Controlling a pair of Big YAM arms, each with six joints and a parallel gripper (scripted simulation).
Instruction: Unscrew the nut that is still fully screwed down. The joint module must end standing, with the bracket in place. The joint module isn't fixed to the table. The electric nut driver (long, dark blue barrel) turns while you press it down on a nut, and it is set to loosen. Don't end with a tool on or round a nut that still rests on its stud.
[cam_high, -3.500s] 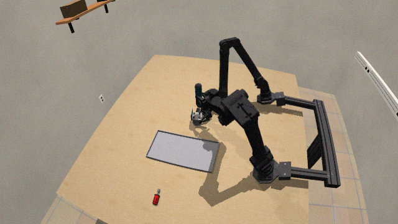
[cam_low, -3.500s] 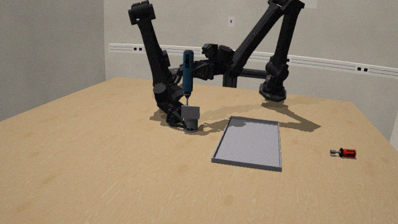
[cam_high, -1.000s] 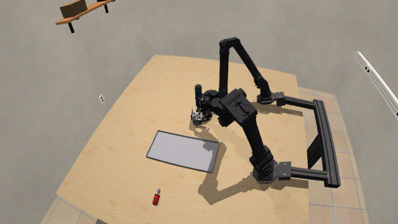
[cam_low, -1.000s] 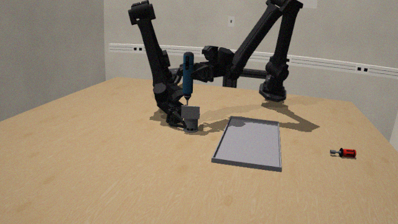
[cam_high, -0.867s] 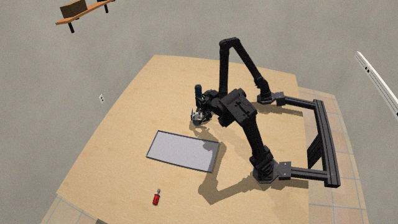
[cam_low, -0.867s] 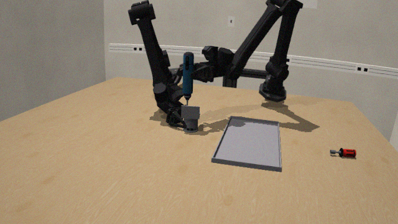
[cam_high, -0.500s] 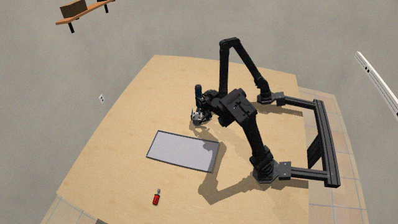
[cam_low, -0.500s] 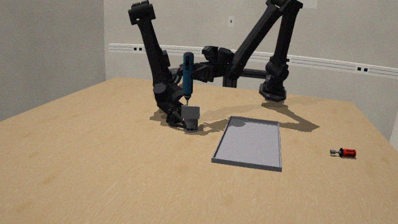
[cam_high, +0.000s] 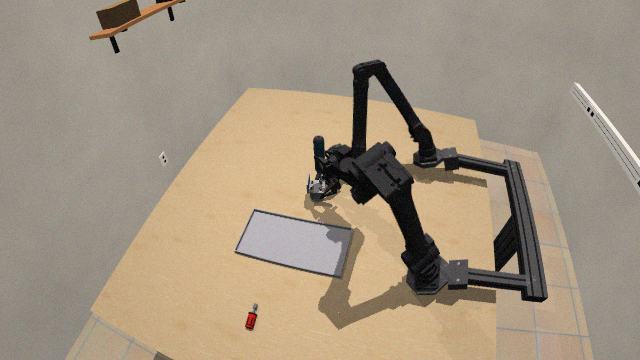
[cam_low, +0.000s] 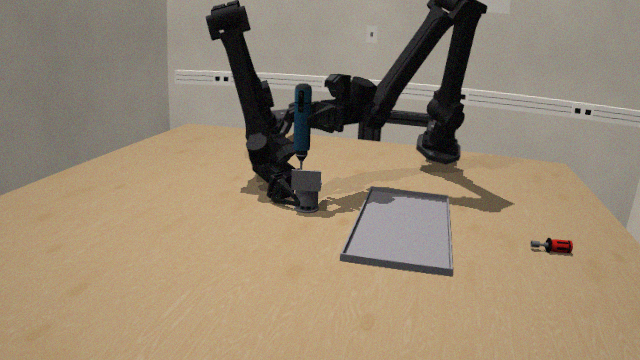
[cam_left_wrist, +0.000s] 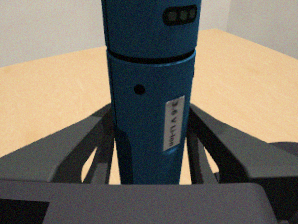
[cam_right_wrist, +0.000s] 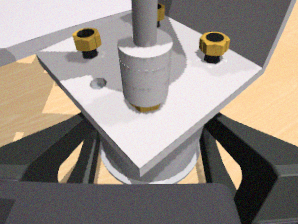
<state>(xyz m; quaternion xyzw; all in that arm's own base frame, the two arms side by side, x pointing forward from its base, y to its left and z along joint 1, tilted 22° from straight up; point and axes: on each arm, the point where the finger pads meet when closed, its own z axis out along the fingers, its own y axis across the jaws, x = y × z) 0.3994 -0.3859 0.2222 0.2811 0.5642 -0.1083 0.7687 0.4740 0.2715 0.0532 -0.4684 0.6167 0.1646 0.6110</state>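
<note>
My left gripper (cam_left_wrist: 150, 112) (cam_low: 311, 116) is shut on the dark blue nut driver (cam_left_wrist: 150, 90) (cam_low: 302, 117) (cam_high: 318, 149) and holds it upright over the joint module (cam_low: 306, 192) (cam_high: 316, 195) (cam_right_wrist: 151, 170). The driver's grey socket (cam_right_wrist: 145, 75) sits over one gold nut (cam_right_wrist: 145, 107) on the bracket plate (cam_right_wrist: 215, 87); only the nut's lower edge shows. Two other nuts (cam_right_wrist: 86, 40) (cam_right_wrist: 215, 44) stand raised on their studs, and a third (cam_right_wrist: 160, 10) shows behind the shaft. My right gripper (cam_right_wrist: 149, 113) (cam_low: 285, 192) is shut on the module's round base, which stands on the table.
A flat grey tray (cam_high: 346, 250) (cam_low: 395, 264) lies on the table beside the module. A red-handled screwdriver (cam_high: 250, 319) (cam_low: 557, 245) lies far off near the table's edge. Both arms crowd the space behind the module.
</note>
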